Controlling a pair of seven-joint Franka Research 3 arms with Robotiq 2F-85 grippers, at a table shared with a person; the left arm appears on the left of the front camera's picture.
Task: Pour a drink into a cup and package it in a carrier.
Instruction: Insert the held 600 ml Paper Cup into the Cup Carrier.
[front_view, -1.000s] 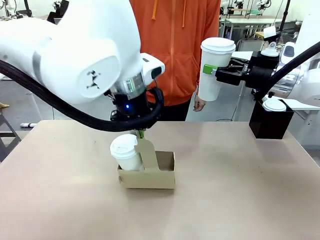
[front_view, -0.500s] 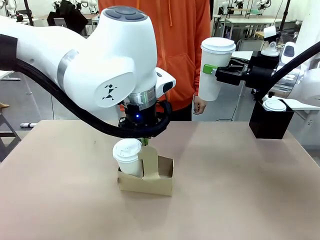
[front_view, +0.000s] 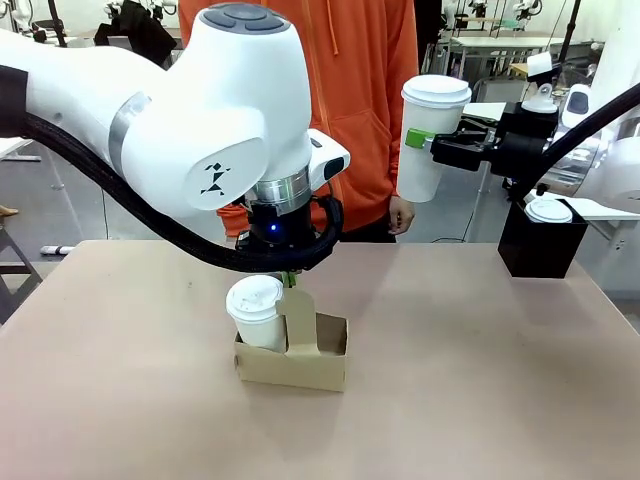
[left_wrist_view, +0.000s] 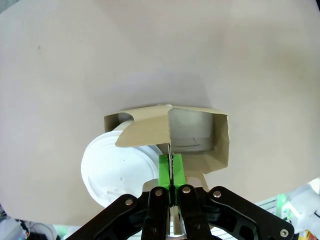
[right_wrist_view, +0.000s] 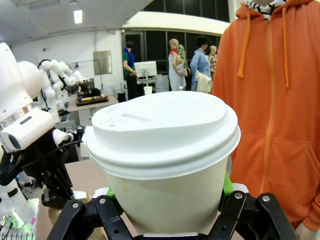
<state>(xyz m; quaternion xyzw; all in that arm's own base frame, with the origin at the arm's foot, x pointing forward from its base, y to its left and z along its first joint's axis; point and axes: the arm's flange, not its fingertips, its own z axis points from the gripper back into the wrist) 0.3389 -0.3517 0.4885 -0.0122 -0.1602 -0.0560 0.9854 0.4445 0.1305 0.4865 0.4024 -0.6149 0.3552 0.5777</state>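
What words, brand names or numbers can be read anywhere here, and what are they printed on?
No words or numbers can be read.
Left arm: a small black emblem, no letters.
Lid of the held cup: faint raised marks, unreadable.
The carrier and the second cup: plain, no print.

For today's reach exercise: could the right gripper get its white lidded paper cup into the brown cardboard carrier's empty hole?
Probably not yet: the left gripper pinches the brown cardboard carrier's handle, its bulky white arm hanging close over the empty hole.
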